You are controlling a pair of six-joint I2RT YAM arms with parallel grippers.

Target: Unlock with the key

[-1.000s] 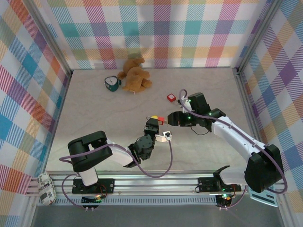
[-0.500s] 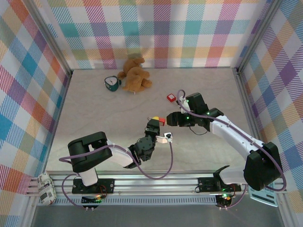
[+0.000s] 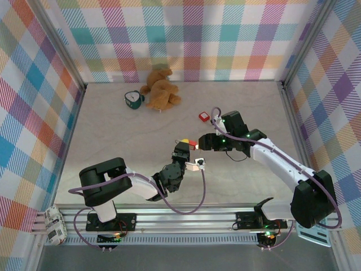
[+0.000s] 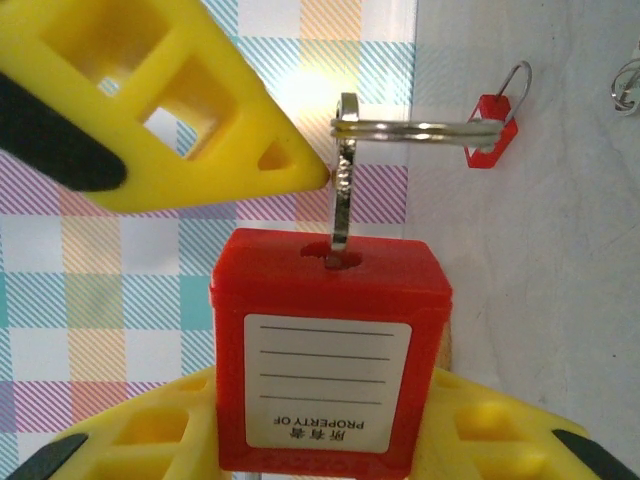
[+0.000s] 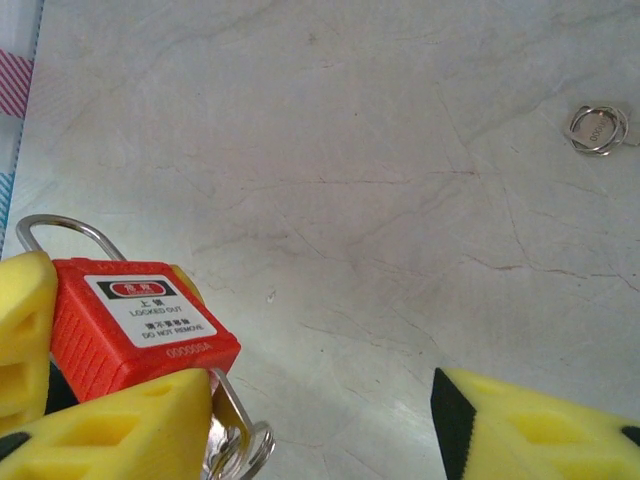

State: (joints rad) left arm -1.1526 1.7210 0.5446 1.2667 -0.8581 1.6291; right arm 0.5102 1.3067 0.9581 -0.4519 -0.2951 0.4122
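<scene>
The left gripper [image 3: 183,148], at the centre of the top view, clamps a red padlock [image 4: 330,350] by its sides. The keyhole end is turned toward the other arm, seemingly so the body is braced while the partner arm works the key. The key [image 4: 343,175] stands in the keyhole, just above the middle of the left wrist frame. A ring [image 4: 415,128] is threaded through its head and juts to the right.

The right gripper [image 5: 322,388] has its jaws spread wide. In its own wrist view one finger [image 5: 110,430] sits low at the left, against the padlock and key. The other is at the lower right, well apart, with bare table [image 5: 350,200] between them. In the left wrist view a yellow fingertip points in from the upper left at the key's shank; whether it actually touches is hard to tell.

That open stance suggests the key is lined up but not gripped. A pinch on its head would be needed before any turn. The task reads as unfinished: key seated, turn not yet made.

A second padlock [image 3: 203,117] lies on the table up and right of the grippers. A spare ring [image 5: 598,128] rests at the upper right of the right wrist frame. Both are well clear of the work.
</scene>
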